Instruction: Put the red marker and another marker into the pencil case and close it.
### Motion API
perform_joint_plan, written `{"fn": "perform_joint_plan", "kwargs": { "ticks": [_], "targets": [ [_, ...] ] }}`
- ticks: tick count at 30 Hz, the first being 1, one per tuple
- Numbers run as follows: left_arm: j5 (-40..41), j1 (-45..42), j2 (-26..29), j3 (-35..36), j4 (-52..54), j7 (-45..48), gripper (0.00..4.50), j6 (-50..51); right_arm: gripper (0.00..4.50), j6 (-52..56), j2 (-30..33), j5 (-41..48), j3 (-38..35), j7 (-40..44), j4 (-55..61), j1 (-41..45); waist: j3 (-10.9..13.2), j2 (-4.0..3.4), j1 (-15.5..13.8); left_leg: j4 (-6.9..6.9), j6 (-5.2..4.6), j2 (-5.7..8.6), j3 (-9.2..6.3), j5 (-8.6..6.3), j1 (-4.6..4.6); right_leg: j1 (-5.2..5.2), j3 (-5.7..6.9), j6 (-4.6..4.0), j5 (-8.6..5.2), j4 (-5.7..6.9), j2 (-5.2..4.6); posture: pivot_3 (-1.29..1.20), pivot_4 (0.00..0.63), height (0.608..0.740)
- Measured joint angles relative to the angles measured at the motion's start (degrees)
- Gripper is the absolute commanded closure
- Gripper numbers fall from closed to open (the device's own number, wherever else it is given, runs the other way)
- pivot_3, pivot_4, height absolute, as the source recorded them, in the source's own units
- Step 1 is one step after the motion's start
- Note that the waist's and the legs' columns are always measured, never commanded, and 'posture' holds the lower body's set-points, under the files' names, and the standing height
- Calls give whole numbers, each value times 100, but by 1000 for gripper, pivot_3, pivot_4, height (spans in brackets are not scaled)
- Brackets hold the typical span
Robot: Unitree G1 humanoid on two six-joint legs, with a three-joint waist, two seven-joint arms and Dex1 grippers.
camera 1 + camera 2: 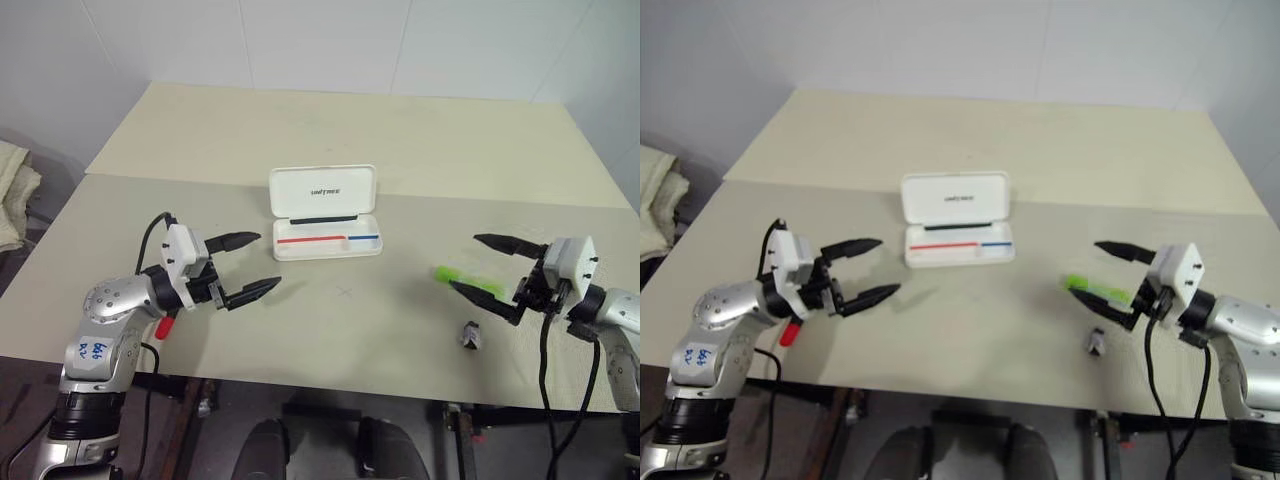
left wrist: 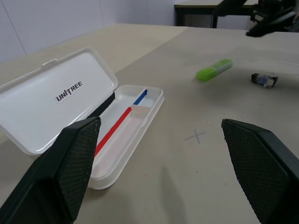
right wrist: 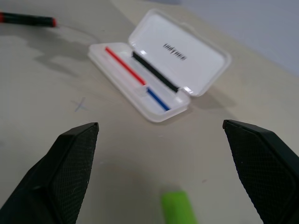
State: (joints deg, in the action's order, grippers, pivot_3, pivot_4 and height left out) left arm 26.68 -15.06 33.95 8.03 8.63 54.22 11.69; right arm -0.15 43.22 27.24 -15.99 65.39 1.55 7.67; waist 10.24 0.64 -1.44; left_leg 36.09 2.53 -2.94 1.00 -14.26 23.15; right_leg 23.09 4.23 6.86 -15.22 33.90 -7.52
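Observation:
The white pencil case [image 1: 322, 190] lies open mid-table, its lid tilted back and a red and a blue stripe in its tray. The red marker [image 1: 165, 326] lies near the table's front left, mostly hidden under my left gripper [image 1: 269, 260], which hovers open and points toward the case. From the right wrist view the red marker [image 3: 28, 19] shows in part, flat on the table. The lime-green marker [image 1: 468, 280] lies on the table at the right, just below my open right gripper [image 1: 464, 262], close to its lower finger. Neither gripper holds anything.
A small dark grey lump [image 1: 471, 336] sits near the front edge, in front of the green marker. A faint X mark [image 1: 345, 291] is drawn in front of the case. A second table [image 1: 350, 120] adjoins behind. Folded cloth [image 1: 12, 190] lies off the table's left.

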Motion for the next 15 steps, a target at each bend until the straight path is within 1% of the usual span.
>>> {"fn": "perform_joint_plan", "kwargs": {
  "ticks": [5, 10, 13, 15],
  "targets": [
    [-25, -92, -61, -37, -2, -83, 61, -37, 0, -12, -311, -9, 329, 126, -150, 253, 0, 0, 6, 5, 2, 0, 2, 1, -2, -1, -3, 0, 0, 2, 0, 0, 150, 740],
    [-34, -113, -151, -85, -1, -165, 61, -44, 0, -11, -362, -18, 469, 139, -156, 299, 0, 0, -1, 4, 2, 0, 3, 1, -2, -1, -5, 2, 2, 2, 1, 0, 150, 740],
    [-137, -205, -101, -119, -100, -118, 693, -129, 0, 13, -378, -20, 595, 130, -130, 458, 0, 0, 1, 5, 2, 0, 3, 1, -2, -1, -5, 2, 2, 4, 2, 0, 150, 740],
    [-221, -308, -2, -125, -274, -49, 1339, -275, 0, 31, -448, -17, 724, 135, -89, 653, 0, 0, 10, 5, 2, 0, 3, 1, -4, -1, -5, 1, 2, 4, 2, 0, 150, 740]
  ]
}}
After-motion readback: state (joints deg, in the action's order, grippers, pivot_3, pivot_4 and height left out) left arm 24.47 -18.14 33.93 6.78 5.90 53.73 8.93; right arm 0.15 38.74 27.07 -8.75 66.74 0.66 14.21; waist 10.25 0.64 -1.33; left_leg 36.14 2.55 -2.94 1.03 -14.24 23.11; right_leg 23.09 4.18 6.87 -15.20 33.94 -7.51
